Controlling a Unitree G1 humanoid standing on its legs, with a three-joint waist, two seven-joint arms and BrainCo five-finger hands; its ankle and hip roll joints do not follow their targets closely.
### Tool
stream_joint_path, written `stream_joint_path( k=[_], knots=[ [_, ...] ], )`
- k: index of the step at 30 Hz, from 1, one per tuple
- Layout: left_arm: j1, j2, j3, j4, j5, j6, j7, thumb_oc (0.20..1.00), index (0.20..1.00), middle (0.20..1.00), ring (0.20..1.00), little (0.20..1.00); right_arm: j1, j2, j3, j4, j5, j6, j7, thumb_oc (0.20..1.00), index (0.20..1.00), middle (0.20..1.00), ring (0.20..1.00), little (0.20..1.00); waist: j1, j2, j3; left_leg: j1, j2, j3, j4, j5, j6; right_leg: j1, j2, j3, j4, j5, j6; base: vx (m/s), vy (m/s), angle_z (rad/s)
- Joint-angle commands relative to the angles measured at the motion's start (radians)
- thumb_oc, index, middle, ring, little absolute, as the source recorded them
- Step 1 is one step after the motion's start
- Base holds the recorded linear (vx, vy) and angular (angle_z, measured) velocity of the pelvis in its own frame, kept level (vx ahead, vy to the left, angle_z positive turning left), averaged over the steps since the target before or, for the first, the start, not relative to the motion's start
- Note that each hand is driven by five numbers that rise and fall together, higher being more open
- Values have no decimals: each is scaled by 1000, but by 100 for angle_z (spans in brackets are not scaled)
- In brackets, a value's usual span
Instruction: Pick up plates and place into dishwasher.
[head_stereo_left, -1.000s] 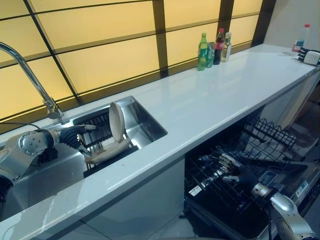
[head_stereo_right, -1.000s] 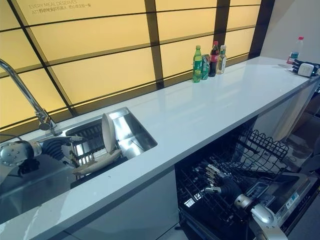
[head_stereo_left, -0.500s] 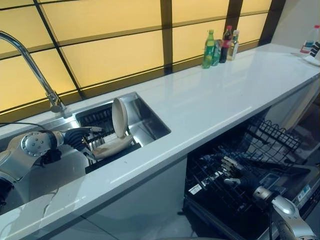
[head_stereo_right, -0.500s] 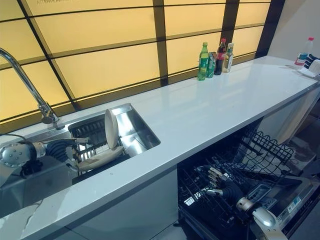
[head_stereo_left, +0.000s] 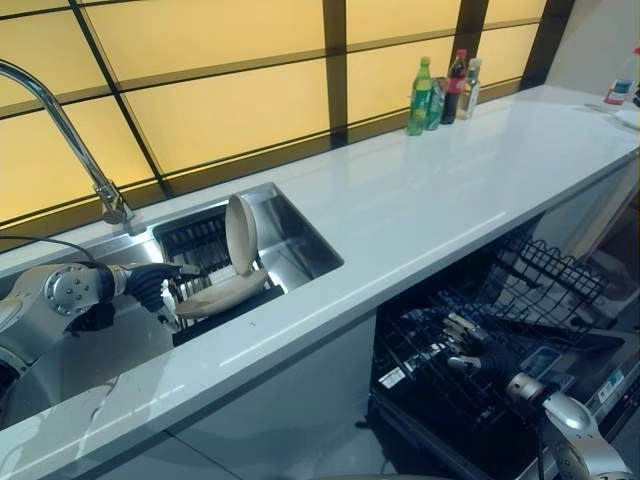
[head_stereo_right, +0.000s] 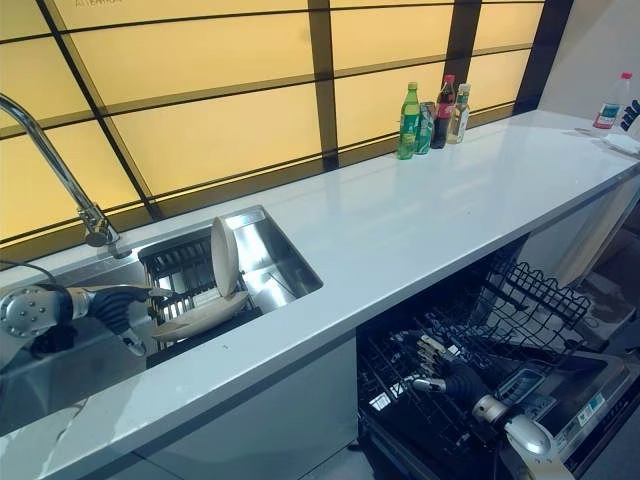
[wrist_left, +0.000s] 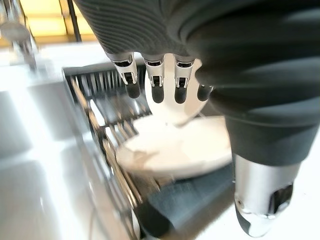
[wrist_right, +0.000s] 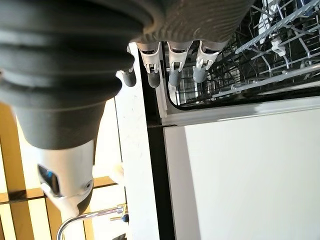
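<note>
**Left hand reaching at the plates in the sink rack**

The left hand (head_stereo_left: 160, 285) is hovering low in the stainless steel sink (head_stereo_left: 300, 235), its fingers (wrist_left: 156, 82) hanging straight and relaxed, thumb set apart, gripping nothing. Just past the fingertips a cream oval plate (head_stereo_left: 220, 295) is lying tilted on the dark wire dish rack (head_stereo_left: 195, 240), and a second cream round plate (head_stereo_left: 239, 233) is standing upright on edge behind it, the two touching. The right hand (head_stereo_right: 440, 375) is resting over the black wire lower basket (head_stereo_left: 540, 270) of the open dishwasher beneath the white countertop (head_stereo_left: 450, 190), fingers loosely spread and empty. A curved chrome faucet (head_stereo_left: 60, 130) is rising beside the sink, and a cluster of bottles (head_stereo_left: 440, 92) is standing at the counter's far edge.
</note>
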Motion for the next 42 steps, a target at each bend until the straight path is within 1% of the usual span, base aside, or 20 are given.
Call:
stream_joint_path(
  k=[1, 4, 7, 8, 9, 11, 13, 16, 18, 21, 24, 26, 29, 32, 36, 40, 42],
  knots=[
    [-22, 23, 76, 42, 96, -71, 163, 1000, 1000, 1000, 1000, 1000, -33, 0, 20, -15, 48, -81, -2, 1000, 1000, 1000, 1000, 1000, 9, -26, 21, -14, -101, 31, 8, -44, 70, 40, -42, -27, 10, -60, 117, 0, 0, 0],
    [0, -21, 72, 78, 132, -95, 243, 1000, 1000, 1000, 1000, 1000, -39, 4, 18, -7, 46, -81, -1, 1000, 1000, 1000, 1000, 1000, 7, -32, 23, -15, -101, 28, 8, -44, 71, 38, -40, -24, 10, -59, 114, 0, 0, 0],
    [8, -71, 47, 130, 170, -116, 322, 1000, 1000, 1000, 1000, 1000, -48, 8, 20, -7, 41, -76, -3, 1000, 1000, 1000, 1000, 1000, 1, -37, 25, -14, -101, 28, 8, -45, 72, 37, -38, -18, 10, -58, 111, 0, 0, 0],
    [7, -74, 43, 134, 171, -118, 329, 1000, 1000, 1000, 1000, 1000, -48, 8, 19, -7, 41, -76, -3, 1000, 1000, 1000, 1000, 1000, 1, -38, 25, -14, -101, 29, 8, -45, 72, 36, -38, -17, 10, -58, 111, 0, 0, 0],
    [4, -99, 31, 160, 190, -124, 356, 1000, 1000, 1000, 1000, 1000, -56, 7, 19, -5, 43, -71, 0, 1000, 1000, 1000, 1000, 1000, -2, -39, 26, -13, -100, 30, 8, -45, 73, 36, -37, -14, 10, -58, 110, 0, 0, 0],
    [4, -128, 14, 198, 186, -132, 372, 1000, 1000, 1000, 1000, 1000, -63, 6, 19, -5, 40, -67, -2, 1000, 1000, 1000, 1000, 1000, -7, -41, 28, -12, -99, 32, 8, -45, 73, 36, -37, -10, 10, -57, 110, 0, 0, 0],
    [1, -144, 2, 215, 191, -133, 365, 1000, 1000, 1000, 1000, 1000, -66, 5, 14, -6, 38, -62, -3, 1000, 1000, 1000, 1000, 1000, -9, -41, 29, -11, -98, 35, 8, -46, 73, 36, -37, -8, 10, -58, 110, 0, 0, 0],
    [7, -162, -23, 232, 183, -124, 355, 1000, 1000, 1000, 1000, 1000, -70, 3, 8, -4, 36, -59, -1, 1000, 1000, 1000, 1000, 1000, -15, -42, 31, -11, -99, 38, 8, -46, 74, 34, -36, -2, 10, -57, 111, 0, 0, 0],
    [8, -169, -34, 236, 173, -108, 319, 1000, 1000, 1000, 1000, 1000, -71, 1, 3, -2, 35, -55, 0, 1000, 1000, 1000, 1000, 1000, -19, -42, 33, -10, -98, 42, 8, -46, 74, 33, -37, -1, 10, -57, 113, 0, 0, 0],
    [18, -168, -43, 224, 169, -88, 303, 1000, 1000, 1000, 1000, 1000, -70, -1, -2, -3, 44, -49, 2, 1000, 1000, 1000, 1000, 1000, -23, -40, 37, -8, -97, 44, 8, -46, 75, 33, -37, 3, 10, -56, 114, 0, 0, 0],
    [16, -163, -48, 228, 173, -90, 323, 1000, 1000, 1000, 1000, 1000, -67, -5, -4, 0, 51, -50, 11, 1000, 1000, 1000, 1000, 1000, -26, -39, 39, -7, -98, 44, 8, -46, 76, 34, -36, 5, 10, -57, 114, 0, 0, 0],
    [13, -167, -51, 232, 178, -74, 336, 1000, 1000, 1000, 1000, 1000, -66, -3, -5, -1, 49, -50, 18, 1000, 1000, 1000, 1000, 1000, -27, -40, 39, -7, -98, 45, 8, -47, 76, 35, -36, 6, 10, -57, 113, 0, 0, 0],
    [10, -192, -57, 266, 232, -70, 400, 1000, 1000, 1000, 1000, 1000, -67, 2, -4, 3, 43, -52, 26, 1000, 1000, 1000, 1000, 1000, -29, -43, 39, -7, -97, 46, 8, -46, 76, 34, -37, 6, 10, -58, 114, 0, 0, 0],
    [-3, -225, -67, 312, 280, -51, 480, 1000, 1000, 1000, 1000, 1000, -80, 1, 3, 14, 40, -51, 22, 1000, 1000, 1000, 1000, 1000, -31, -48, 40, -10, -97, 46, 8, -46, 75, 32, -36, 8, 10, -57, 113, 0, 0, 0],
    [-25, -272, -69, 381, 311, -35, 536, 1000, 1000, 1000, 1000, 1000, -90, -1, 3, 22, 31, -43, 22, 1000, 1000, 1000, 1000, 1000, -36, -53, 42, -11, -97, 46, 8, -44, 75, 30, -35, 14, 10, -55, 112, 2, 8, 0],
    [-48, -302, -71, 414, 304, -11, 529, 1000, 1000, 1000, 1000, 1000, -96, 0, 4, 25, 14, -36, 14, 1000, 1000, 1000, 1000, 1000, -41, -55, 45, -13, -96, 48, 8, -42, 75, 26, -34, 19, 10, -53, 111, 6, 32, 1],
    [-71, -313, -75, 440, 276, 4, 500, 1000, 1000, 1000, 1000, 1000, -98, -1, 7, 25, 1, -35, 13, 1000, 1000, 1000, 1000, 1000, -47, -55, 48, -15, -94, 52, 8, -41, 74, 23, -34, 23, 10, -52, 111, -5, 43, 0]
  ],
)
